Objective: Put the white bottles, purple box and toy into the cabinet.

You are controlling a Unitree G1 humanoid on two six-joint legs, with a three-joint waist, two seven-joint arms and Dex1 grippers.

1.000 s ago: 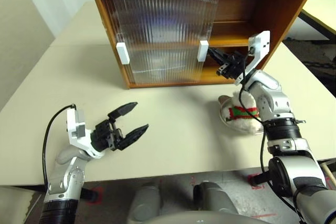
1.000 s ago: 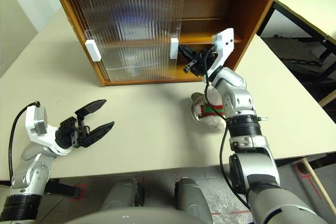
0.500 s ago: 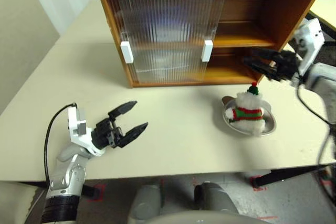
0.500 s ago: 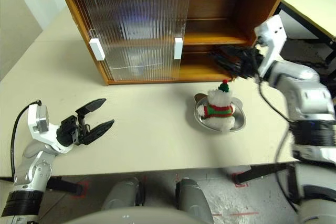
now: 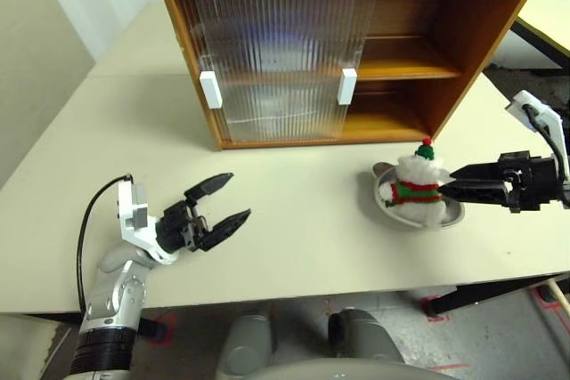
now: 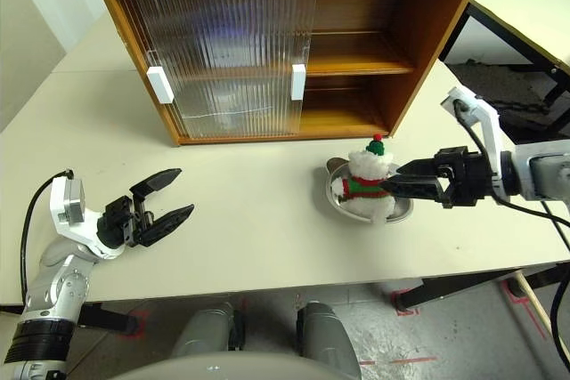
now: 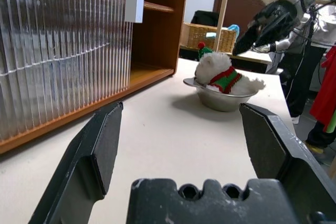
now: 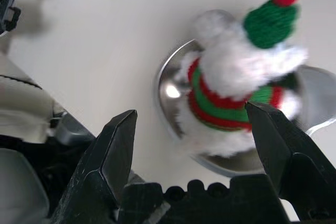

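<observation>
The right gripper (image 6: 403,190) has drawn back out of the cabinet (image 5: 347,42) and now sits level just beside the toy (image 6: 367,182), on the side away from the left gripper, fingers spread wide around nothing. One toy, one metal dish (image 5: 450,214), one cabinet. The toy lies in the dish in front of the cabinet's open half, hat toward the cabinet. The cabinet's sliding doors (image 5: 276,64) cover its other half. The left gripper (image 5: 223,202) hangs wide and empty, well in front of the doors.
</observation>
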